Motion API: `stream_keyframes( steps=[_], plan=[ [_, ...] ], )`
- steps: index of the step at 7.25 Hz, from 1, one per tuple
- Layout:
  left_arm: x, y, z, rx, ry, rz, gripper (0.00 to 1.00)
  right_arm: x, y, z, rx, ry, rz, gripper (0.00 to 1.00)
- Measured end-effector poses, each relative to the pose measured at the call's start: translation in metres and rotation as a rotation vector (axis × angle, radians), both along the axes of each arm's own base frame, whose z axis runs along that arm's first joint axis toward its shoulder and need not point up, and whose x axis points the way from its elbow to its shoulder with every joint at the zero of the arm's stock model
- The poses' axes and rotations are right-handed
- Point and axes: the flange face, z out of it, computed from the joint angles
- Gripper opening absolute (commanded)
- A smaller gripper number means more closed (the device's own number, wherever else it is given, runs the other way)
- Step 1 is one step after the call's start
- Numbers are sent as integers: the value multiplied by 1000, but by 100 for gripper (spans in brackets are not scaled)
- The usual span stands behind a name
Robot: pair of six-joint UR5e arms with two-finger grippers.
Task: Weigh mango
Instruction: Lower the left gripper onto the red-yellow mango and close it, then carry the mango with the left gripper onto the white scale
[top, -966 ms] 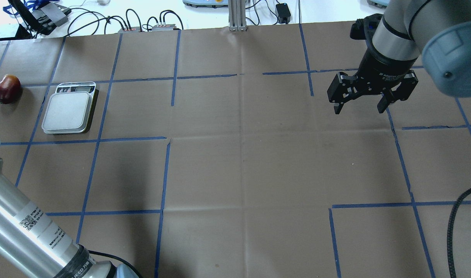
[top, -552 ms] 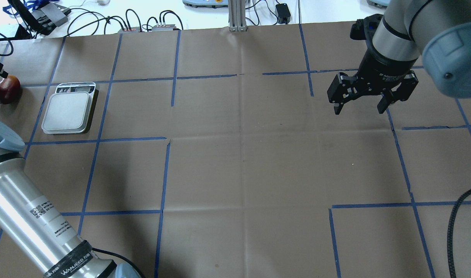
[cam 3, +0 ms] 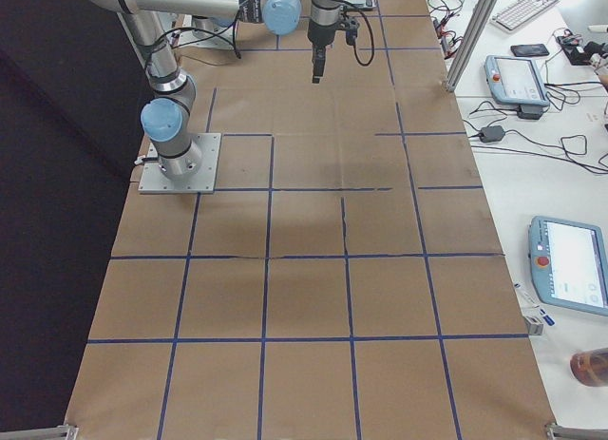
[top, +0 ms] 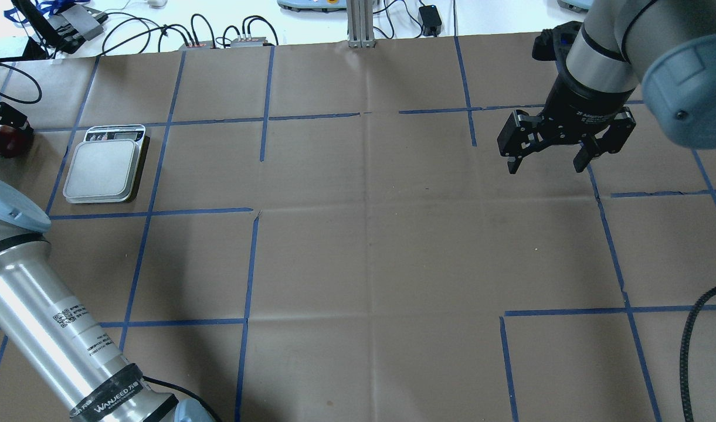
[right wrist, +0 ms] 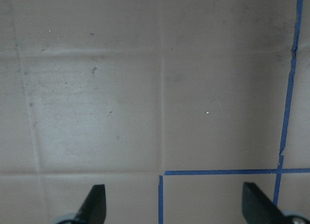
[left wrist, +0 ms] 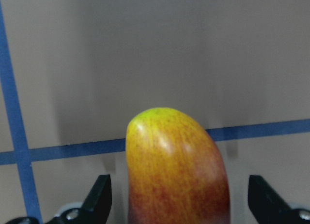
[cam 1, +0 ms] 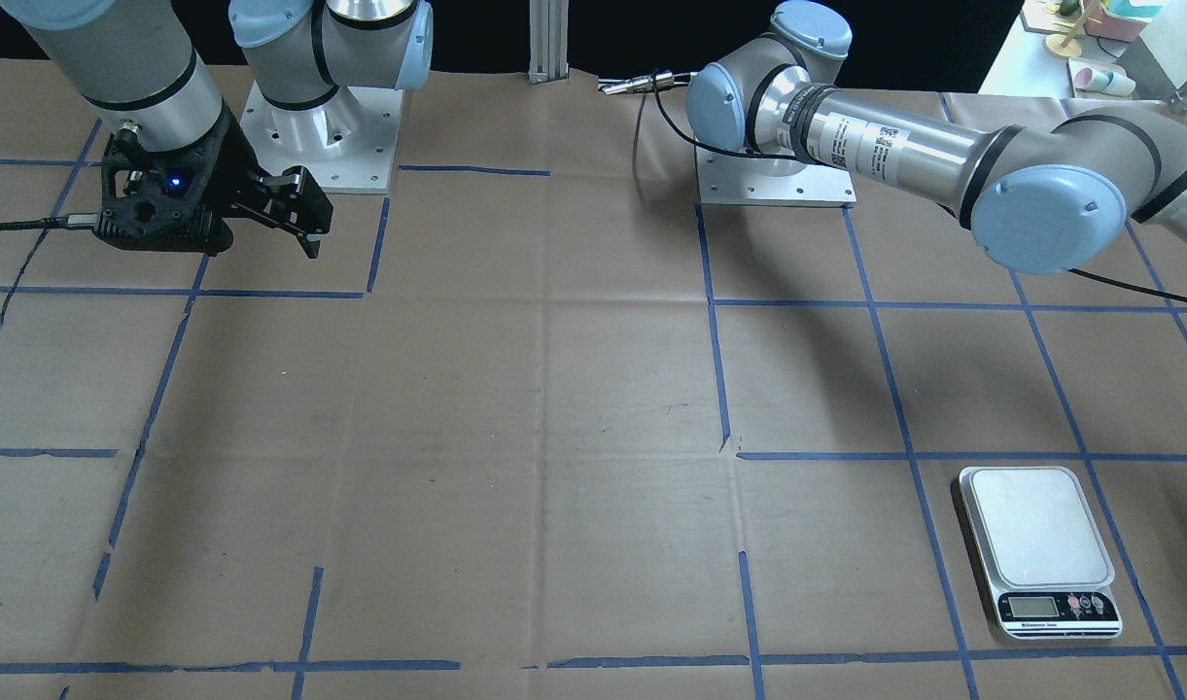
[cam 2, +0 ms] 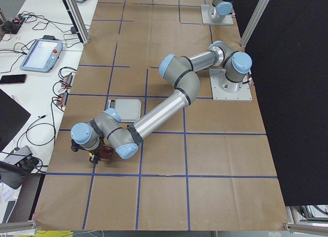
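The mango (left wrist: 175,166), red near the camera and yellow at its tip, lies on the brown paper at the table's far left (top: 4,146). My left gripper (left wrist: 179,197) is open and low over it, with one finger on each side and a gap to each. In the overhead view the left gripper (top: 3,117) hides the mango's top. The silver scale (top: 102,170) stands just to the right of the mango, its platform bare; it also shows in the front view (cam 1: 1035,530). My right gripper (top: 545,159) is open and empty, hovering above the table's far right.
Blue tape lines (top: 249,264) grid the brown paper. Cables and boxes (top: 217,35) lie past the table's far edge. My left arm's long silver link (top: 47,334) crosses the near left corner. A metal post (top: 360,23) stands at the far middle.
My left gripper has come into the overhead view at the far left and moved over the mango, covering its top. The right arm has not moved.
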Motion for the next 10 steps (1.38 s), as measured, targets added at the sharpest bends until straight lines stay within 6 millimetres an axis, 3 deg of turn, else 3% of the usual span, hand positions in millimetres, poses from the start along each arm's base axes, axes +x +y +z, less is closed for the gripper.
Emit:
stream_keyframes(
  steps=[1, 3, 5, 6, 8, 10],
  plan=[
    [0, 0, 1, 3, 0, 2, 43, 0, 0, 0, 0, 0, 0, 100],
    [-1, 1, 16, -6, -9, 4, 37, 0, 0, 0, 0, 0, 0, 100],
    [-11, 8, 69, -4, -8, 22, 32, 0, 0, 0, 0, 0, 0, 100],
    [-29, 14, 108, 24, 14, 60, 29, 0, 0, 0, 0, 0, 0, 100],
    [-99, 10, 171, 86, 45, 128, 21, 0, 0, 0, 0, 0, 0, 100],
    [-174, -4, 191, 165, 24, 175, 15, 0, 0, 0, 0, 0, 0, 100]
  ],
)
